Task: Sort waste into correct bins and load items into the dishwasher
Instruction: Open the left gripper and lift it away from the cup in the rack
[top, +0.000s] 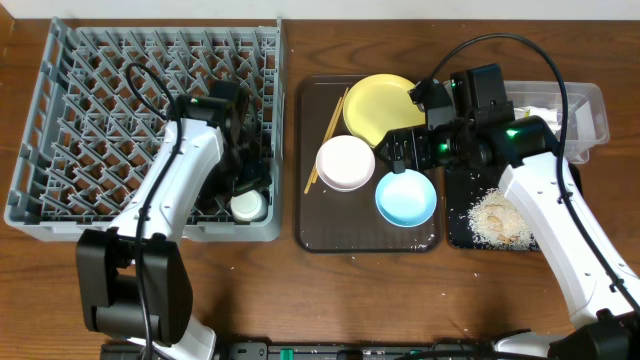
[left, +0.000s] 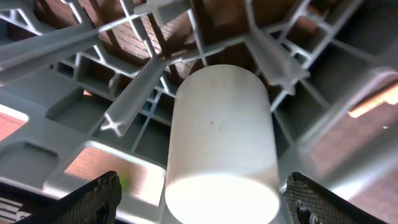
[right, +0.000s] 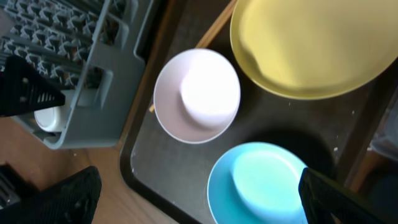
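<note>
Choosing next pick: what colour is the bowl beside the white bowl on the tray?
Light-blue round bowl, best in right wrist view.

White, smooth-shelled links on left arm (top: 180, 180) and right arm (top: 545, 200), black at joints, wrists and base blocks. Thin black cable loop (top: 131, 72) by one, thicker black cable (top: 495, 38) arching over the other. Small green lights (top: 512, 131) near wrists. Matte black, finely ribbed fingertips (left: 93, 199).
</note>
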